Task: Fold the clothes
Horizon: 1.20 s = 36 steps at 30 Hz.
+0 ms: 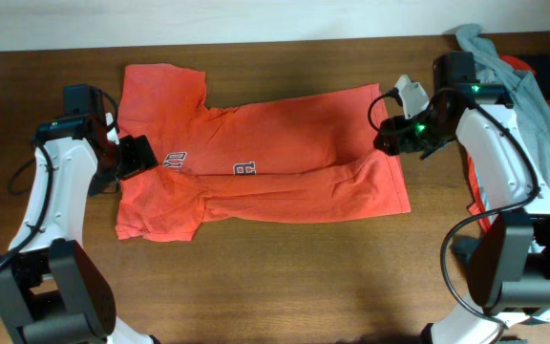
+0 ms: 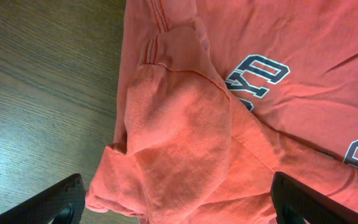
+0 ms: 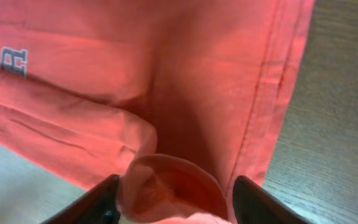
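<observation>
The orange-red short-sleeved cloth T-shirt [image 1: 275, 162] with navy-and-white chest lettering lies flat on the brown wooden bench [image 1: 285, 277], stretched between the two tools. The left tool [image 2: 179, 205] stands wide and empty, with the bunched sleeve directly beneath it. The right tool [image 3: 176, 202] is partly apart, with a raised loop of hem cloth between its fingers [image 3: 107, 202]; I cannot tell whether it pinches. If that loop snags as the right tool moves, the long fold beside it could skew; closing here, the left tool may gather extra sleeve layers
</observation>
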Available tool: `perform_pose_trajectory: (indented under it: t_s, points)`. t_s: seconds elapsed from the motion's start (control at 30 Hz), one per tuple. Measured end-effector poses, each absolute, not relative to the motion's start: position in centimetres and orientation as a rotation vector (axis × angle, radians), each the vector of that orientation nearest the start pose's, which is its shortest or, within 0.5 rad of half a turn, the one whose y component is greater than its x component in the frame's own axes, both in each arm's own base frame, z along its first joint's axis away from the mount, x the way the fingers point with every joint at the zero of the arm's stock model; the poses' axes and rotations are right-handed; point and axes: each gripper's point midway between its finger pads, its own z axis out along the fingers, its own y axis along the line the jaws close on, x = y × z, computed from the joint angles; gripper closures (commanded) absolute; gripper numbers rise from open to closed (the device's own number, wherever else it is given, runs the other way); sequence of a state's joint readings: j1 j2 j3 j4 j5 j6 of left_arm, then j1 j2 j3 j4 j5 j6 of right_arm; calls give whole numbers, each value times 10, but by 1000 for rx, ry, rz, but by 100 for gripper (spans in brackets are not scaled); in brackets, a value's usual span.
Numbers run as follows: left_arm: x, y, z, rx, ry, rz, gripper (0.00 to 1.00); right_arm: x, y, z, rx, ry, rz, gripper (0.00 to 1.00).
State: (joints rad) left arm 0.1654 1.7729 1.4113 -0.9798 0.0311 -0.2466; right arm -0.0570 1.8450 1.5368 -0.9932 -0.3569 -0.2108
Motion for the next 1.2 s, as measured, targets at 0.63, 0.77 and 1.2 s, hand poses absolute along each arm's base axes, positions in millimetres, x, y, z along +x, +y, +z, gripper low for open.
perform_pose_trajectory:
  t_s: [0.63, 0.77, 1.2]
  points:
    - [374, 56, 102, -591, 2857, -69, 5, 392, 32, 120, -184, 2865, 474, 47]
    - [374, 56, 102, -591, 2857, -68, 5, 381, 48, 124, -307, 2848, 615, 37]
    - [371, 55, 101, -594, 2870, -68, 5, 380, 35, 113, -180, 2925, 511, 59]
